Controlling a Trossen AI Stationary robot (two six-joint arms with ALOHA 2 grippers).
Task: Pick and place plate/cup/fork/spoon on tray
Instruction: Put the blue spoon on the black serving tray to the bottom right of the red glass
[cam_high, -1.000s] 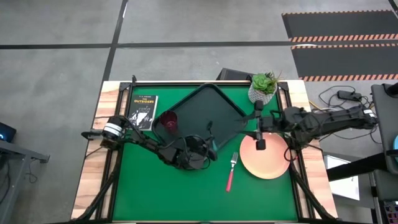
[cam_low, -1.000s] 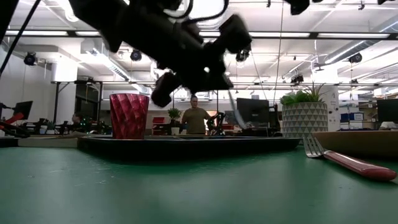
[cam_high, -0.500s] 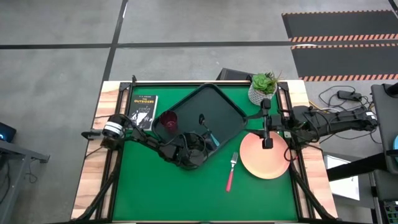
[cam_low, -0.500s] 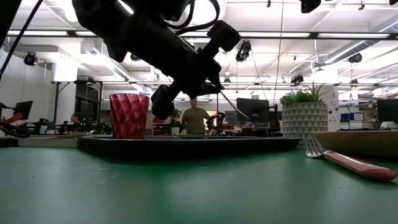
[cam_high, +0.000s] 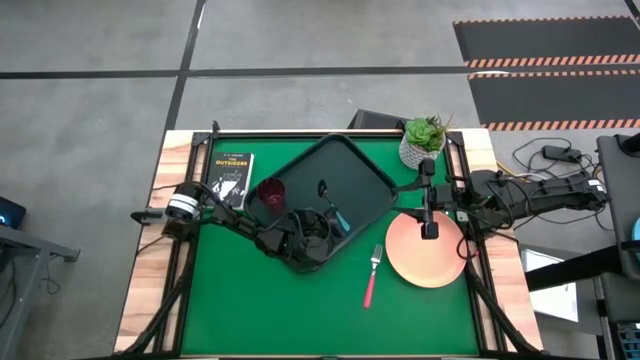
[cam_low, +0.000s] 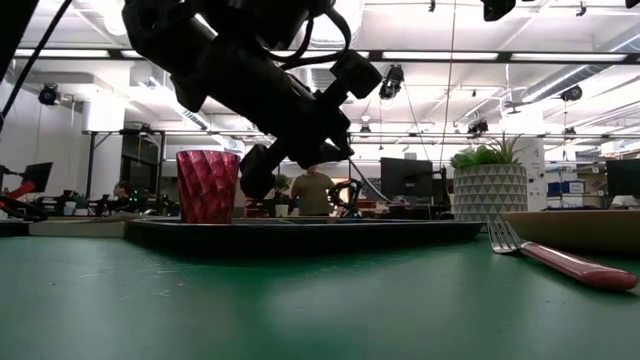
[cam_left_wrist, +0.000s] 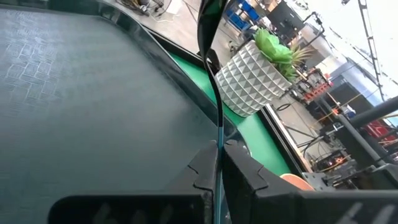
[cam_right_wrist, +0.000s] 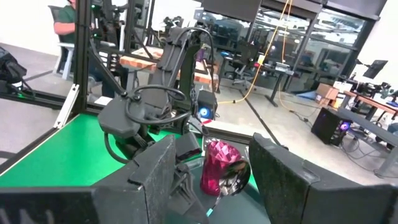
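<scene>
The only writing to be seen is on the small black book (cam_high: 231, 180) at the worktop's far left corner; its cover carries pale lettering that reads "The Outsiders". The left gripper (cam_high: 335, 222) hovers over the near edge of the tray (cam_high: 355, 160), its fingers (cam_left_wrist: 245, 171) pressed together on the teal handle of the spoon (cam_high: 330, 205), which stands steeply with its silver bowl raised above the tray floor; in the low view the spoon (cam_low: 362, 172) slants down from the gripper (cam_low: 345, 140) without clearly touching the tray (cam_low: 300, 232). The right gripper (cam_high: 421, 215) is over the far edge of the plate (cam_high: 430, 258), fingers (cam_right_wrist: 283, 171) spread apart and holding nothing. The black tray sits askew near the worktop's far edge, with the maroon cup (cam_high: 272, 193) upright in its left corner. The peach plate lies on the mat near the right edge, off the tray, and the fork (cam_high: 371, 277) lies on the mat just left of it, tines toward the tray, apart from both. A white pot with a green plant (cam_high: 424, 141) stands at the far right corner. The worktop is a green mat with bare wooden side edges (cam_high: 140, 300). Beyond it the low view shows a workshop with ceiling lights, monitors and a person (cam_low: 312, 190) standing behind the tray.
</scene>
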